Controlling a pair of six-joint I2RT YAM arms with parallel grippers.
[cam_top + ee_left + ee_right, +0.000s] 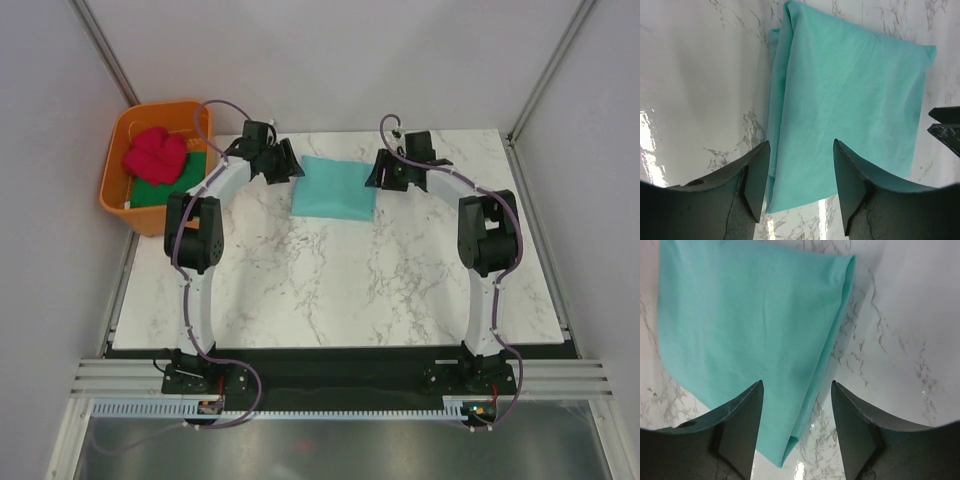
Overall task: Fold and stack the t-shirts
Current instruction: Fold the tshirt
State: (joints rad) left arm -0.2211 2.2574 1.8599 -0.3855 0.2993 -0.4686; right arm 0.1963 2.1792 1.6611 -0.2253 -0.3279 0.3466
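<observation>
Over the far middle of the marble table (330, 290), left gripper (801, 145): jaws parted wide, nothing clasped, poised at the left edge of the folded teal t-shirt (850, 90), one finger above bare marble just beside the cloth's doubled edge, the other above the cloth itself; touching the fabric or just clear of it, hard to say from these angles. Opposite, right gripper (797, 385): likewise spread wide and empty, straddling the shirt's other folded edge, one finger above teal, one above marble. Between the two, the teal shirt lying flat as a neat rectangle, layered folds showing along both side edges. Farther out, beside the table's far-left corner, an orange plastic tub (115, 165), holding a bright pinkish-red t-shirt (155, 153) bunched on top of a dark green t-shirt (150, 192), both well apart from either gripper.
</observation>
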